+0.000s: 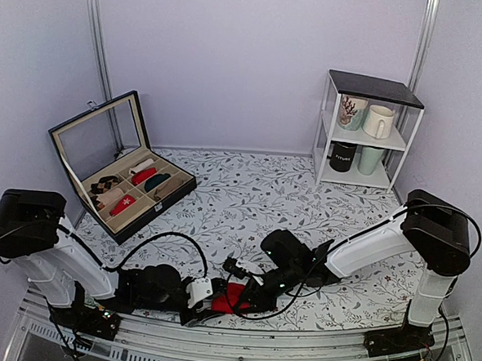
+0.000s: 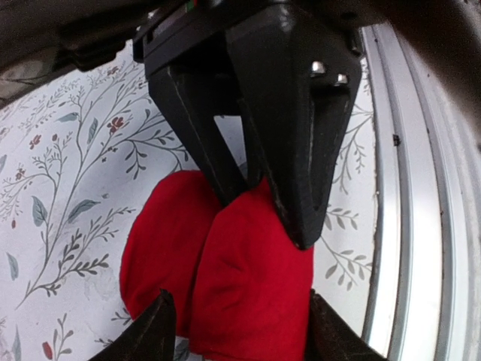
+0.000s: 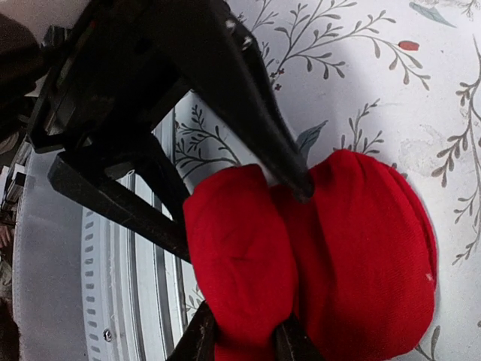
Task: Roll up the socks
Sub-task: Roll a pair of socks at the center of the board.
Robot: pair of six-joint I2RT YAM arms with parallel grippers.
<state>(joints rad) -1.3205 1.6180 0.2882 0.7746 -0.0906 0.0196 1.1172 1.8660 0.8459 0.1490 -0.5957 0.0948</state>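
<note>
Stretching low along the near edge of the bench (image 1: 248, 199), left arm (image 1: 80, 269) and right arm (image 1: 368, 241) faced each other tip to tip. Left tool (image 2: 240, 331) was still closing and right tool (image 3: 244, 342) was clenched on the socks (image 1: 232, 298), a red bundle lying beside the front rail (image 2: 421, 226).

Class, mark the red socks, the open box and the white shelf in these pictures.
socks (image 3: 368, 256), right wrist view, larger lobe of the roll.
box (image 1: 161, 208), top external view, its front wall.
shelf (image 1: 373, 88), top external view, its black top panel.
</note>
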